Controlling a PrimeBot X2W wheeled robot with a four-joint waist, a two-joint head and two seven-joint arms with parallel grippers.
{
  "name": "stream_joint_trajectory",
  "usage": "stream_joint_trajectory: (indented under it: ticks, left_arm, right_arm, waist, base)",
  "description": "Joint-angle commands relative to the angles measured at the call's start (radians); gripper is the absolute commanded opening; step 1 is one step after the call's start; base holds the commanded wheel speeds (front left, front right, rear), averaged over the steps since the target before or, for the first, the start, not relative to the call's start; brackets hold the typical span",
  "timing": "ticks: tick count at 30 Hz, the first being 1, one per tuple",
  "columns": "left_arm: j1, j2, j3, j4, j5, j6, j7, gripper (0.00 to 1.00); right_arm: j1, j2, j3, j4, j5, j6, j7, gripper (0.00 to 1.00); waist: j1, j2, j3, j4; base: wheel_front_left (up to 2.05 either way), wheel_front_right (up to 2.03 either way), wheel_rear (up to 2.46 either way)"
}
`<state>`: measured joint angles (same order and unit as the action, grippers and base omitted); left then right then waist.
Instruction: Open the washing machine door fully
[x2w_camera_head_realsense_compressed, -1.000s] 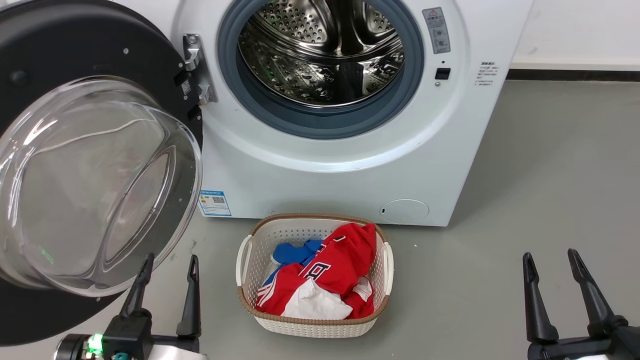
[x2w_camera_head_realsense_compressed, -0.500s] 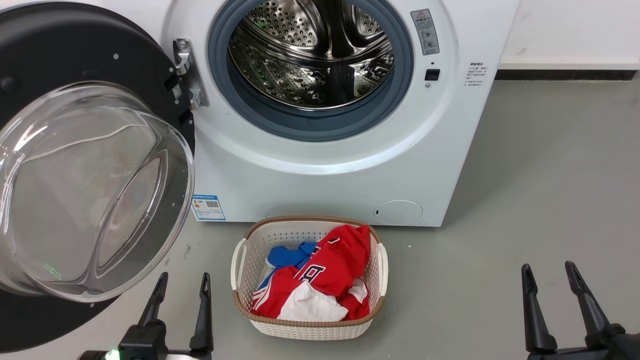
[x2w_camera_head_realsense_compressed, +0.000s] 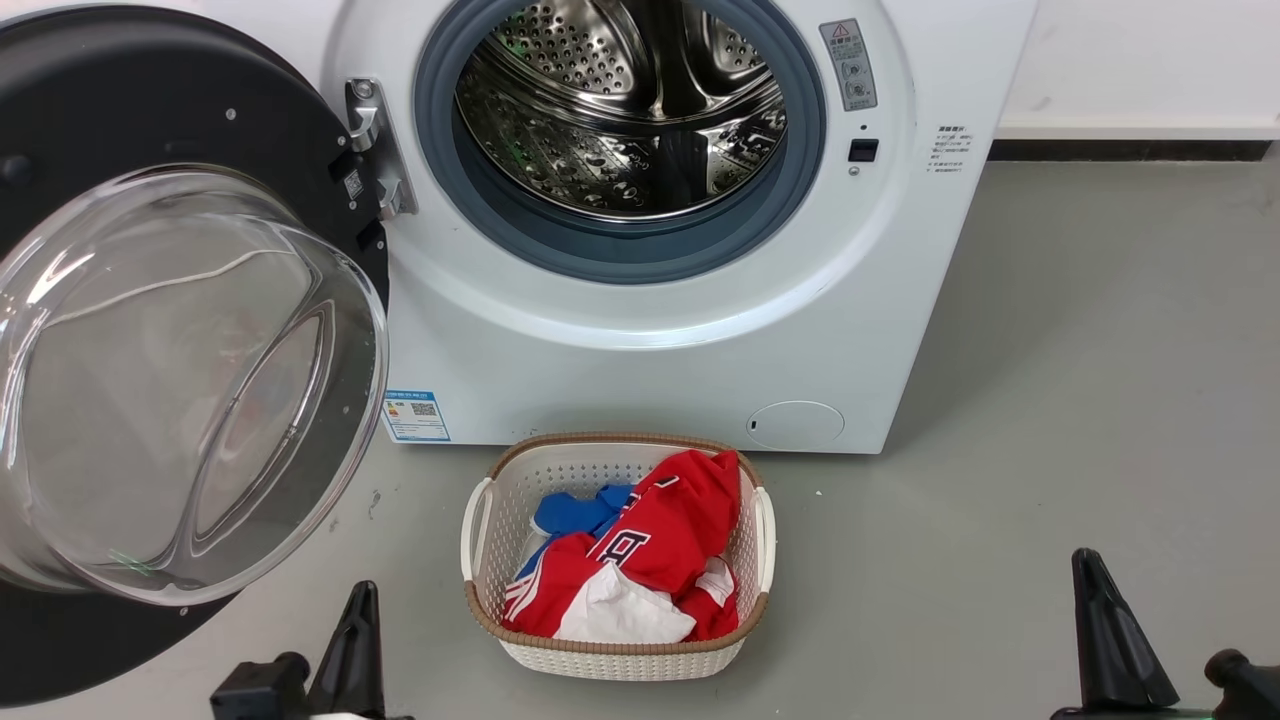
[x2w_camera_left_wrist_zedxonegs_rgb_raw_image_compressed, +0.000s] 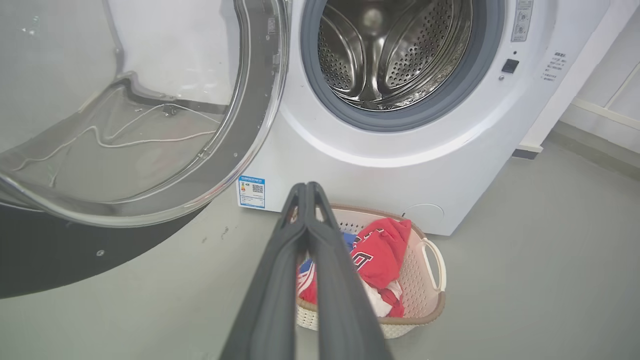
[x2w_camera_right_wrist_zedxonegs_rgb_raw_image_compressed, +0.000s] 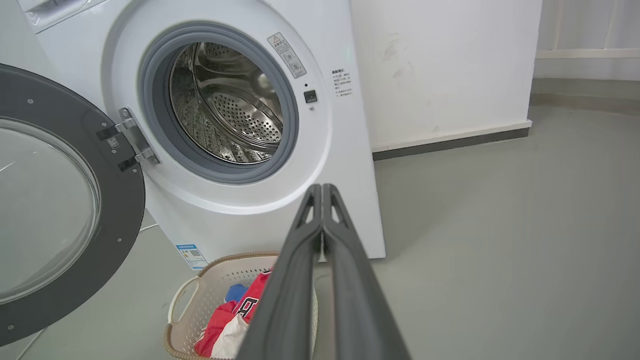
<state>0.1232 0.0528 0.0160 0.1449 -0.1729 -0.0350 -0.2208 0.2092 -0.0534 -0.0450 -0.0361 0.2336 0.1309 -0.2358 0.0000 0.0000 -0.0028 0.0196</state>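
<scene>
So the door (x2w_camera_head_realsense_compressed: 180, 380) is swung wide open at the left of the frame, hinged to the machine (x2w_camera_head_realsense_compressed: 640, 340) at top centre. My left gripper (x2w_camera_left_wrist_zedxonegs_rgb_raw_image_compressed: 306, 191) and right gripper (x2w_camera_right_wrist_zedxonegs_rgb_raw_image_compressed: 321, 191) are both clenched tight, empty.

You have a white machine (x2w_camera_head_realsense_compressed: 600, 370), grey gasket (x2w_camera_head_realsense_compressed: 640, 258), hole-dotted steel drum (x2w_camera_head_realsense_compressed: 600, 120); black door (x2w_camera_head_realsense_compressed: 150, 100) at 9 o'clock; white, brown-rimmed lattice basket (x2w_camera_head_realsense_compressed: 620, 657) at 6 with red, blue and white clothes (x2w_camera_head_realsense_compressed: 680, 510).

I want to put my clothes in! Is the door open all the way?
Nearly all done: the door hangs swung wide to the left, the drum uncovered. Nothing is in hand; the left gripper and right gripper are shut, away from it. Little seems left.
</scene>
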Motion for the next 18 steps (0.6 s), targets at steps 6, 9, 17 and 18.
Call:
stream_joint_trajectory:
  ticks: [6, 9, 17, 18]
  left_arm:
    - [-0.044, 0.002, 0.012, -0.005, -0.155, -0.010, 0.033, 0.00]
    - [-0.052, 0.002, 0.015, -0.001, -0.212, -0.014, 0.046, 0.00]
    - [-0.073, 0.002, 0.024, 0.009, -0.355, -0.024, 0.079, 0.00]
    - [-0.076, 0.002, 0.026, 0.011, -0.372, -0.025, 0.083, 0.00]
  right_arm:
    - [-0.054, -0.016, 0.006, 0.017, 0.163, 0.000, 0.027, 0.00]
    - [-0.066, -0.019, 0.008, 0.028, 0.221, 0.000, 0.037, 0.00]
    - [-0.096, -0.025, 0.010, 0.057, 0.364, 0.000, 0.064, 0.00]
    - [-0.100, -0.026, 0.011, 0.060, 0.382, 0.000, 0.068, 0.00]
  waist:
    - [0.0000, 0.0000, 0.000, -0.001]
    - [0.0000, 0.0000, 0.001, -0.002]
    - [0.0000, 0.0000, 0.001, -0.003]
    - [0.0000, 0.0000, 0.001, -0.003]
  base:
    - [0.00, 0.00, 0.00]
    - [0.00, 0.00, 0.00]
    - [0.00, 0.00, 0.00]
    - [0.00, 0.00, 0.00]
